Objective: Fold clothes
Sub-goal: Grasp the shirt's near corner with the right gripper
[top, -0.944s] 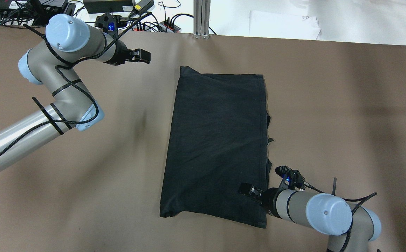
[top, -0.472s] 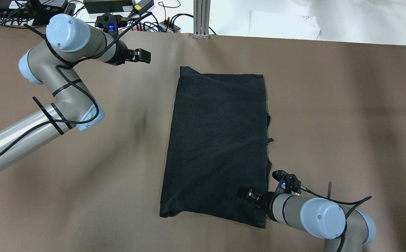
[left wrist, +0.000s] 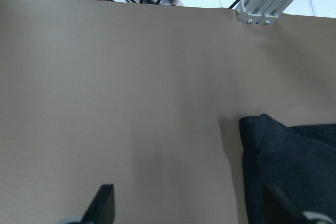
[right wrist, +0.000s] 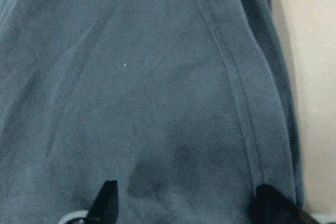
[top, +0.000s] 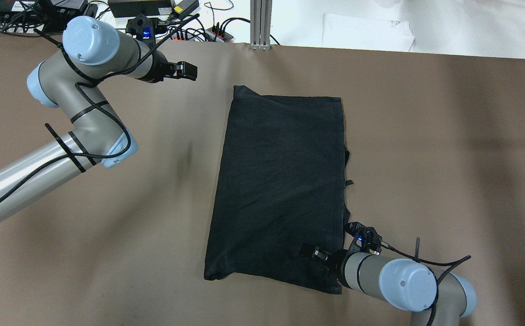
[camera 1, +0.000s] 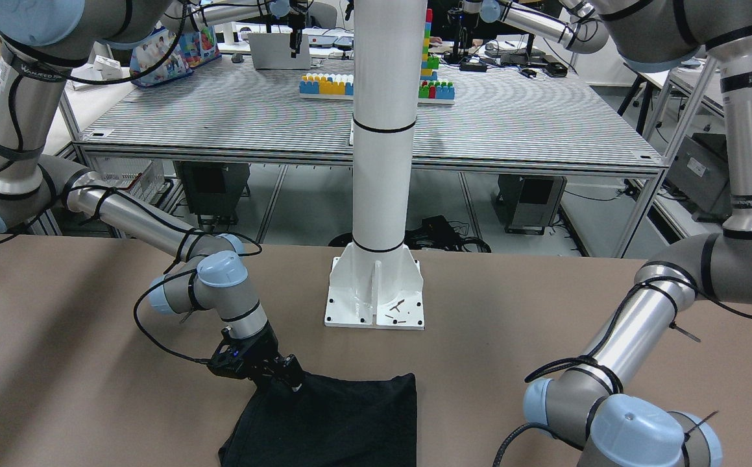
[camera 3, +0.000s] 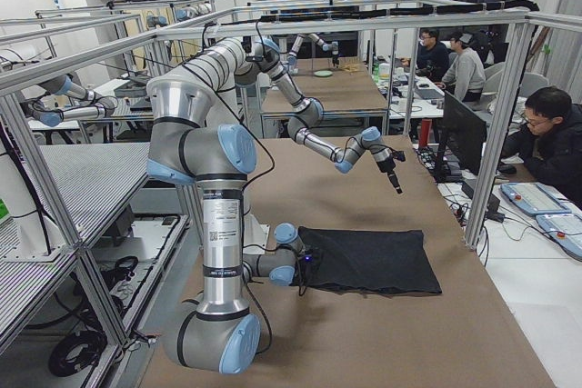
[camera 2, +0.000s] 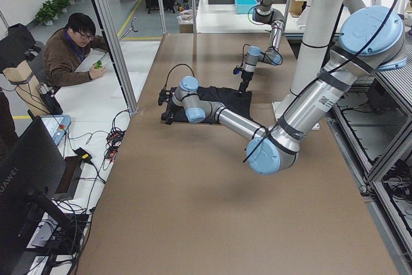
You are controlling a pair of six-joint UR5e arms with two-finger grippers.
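Black garment (top: pixel 280 181) lies flat mid-tabletop (top: pixel 425 158), with wide brown surface on either side. Right claw (top: pixel 310 252), fingers spread, is over its near right hem corner. Left claw (top: pixel 189 71), fingers apart too, hangs off the far-left corner.

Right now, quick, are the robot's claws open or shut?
Left claw: open, holding nothing, beside the black garment.
Right claw: open, over the garment's corner, gripping nothing.

Brown desk (top: pixel 108 226), white pillar (camera 1: pixel 382 130) bolted at its near edge, grey ribbed table (camera 1: pixel 512 123) behind carrying coloured blocks (camera 1: pixel 327 84), aluminium framing (camera 3: pixel 494 134), seated people (camera 3: pixel 553 147) at monitors, potted plants (camera 2: pixel 48 12) by a far wall.
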